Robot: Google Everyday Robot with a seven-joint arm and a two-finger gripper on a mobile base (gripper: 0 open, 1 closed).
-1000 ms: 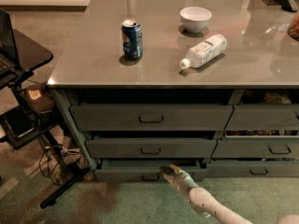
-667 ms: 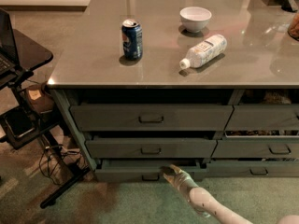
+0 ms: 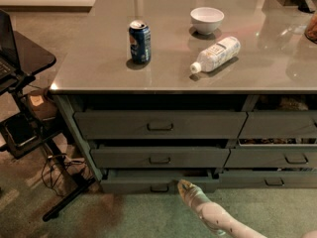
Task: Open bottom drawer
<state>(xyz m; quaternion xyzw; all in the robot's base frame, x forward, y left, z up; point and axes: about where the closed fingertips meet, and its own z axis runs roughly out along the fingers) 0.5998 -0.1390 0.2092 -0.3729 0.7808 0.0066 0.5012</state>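
Note:
The bottom drawer [image 3: 133,182] is the thin grey-green wide front lowest in the left stack, with a small rectangular pull [image 3: 159,188] at its centre. It stands out slightly from the cabinet, with a dark gap above it. My gripper [image 3: 182,185] is at the end of the white arm coming up from the bottom right. It sits at the drawer front's upper edge, just right of the pull.
Two taller wide drawers [image 3: 159,125] sit above it, narrower drawers [image 3: 277,124] to the right. On the counter stand a blue can [image 3: 139,41], a white bowl [image 3: 207,20] and a lying bottle [image 3: 216,53]. A black stand [image 3: 29,108] with cables stands on the floor at the left.

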